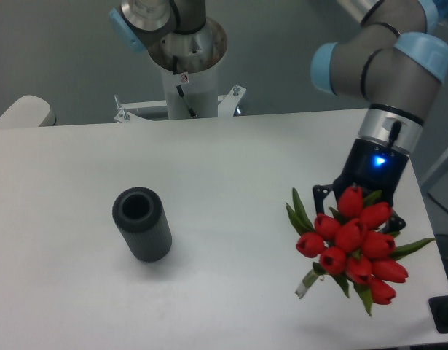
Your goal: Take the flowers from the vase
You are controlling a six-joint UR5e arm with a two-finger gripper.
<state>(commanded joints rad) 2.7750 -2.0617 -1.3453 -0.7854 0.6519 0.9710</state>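
Gripper (pixel 358 219) sits at the lower right of the frame, mostly hidden behind the flowers (pixel 352 244), which it has clamped; the finger gap itself cannot be seen. Its wrist shows a blue light, and the arm (pixel 387 69) rises from it to the upper right corner. Stems point down-left, tips well above the table (pixel 231 175). Well apart, at centre left, the vase (pixel 141 223) stands upright on the white table. Behind the table, the arm's base (pixel 187 55) stands at upper centre against a grey floor.
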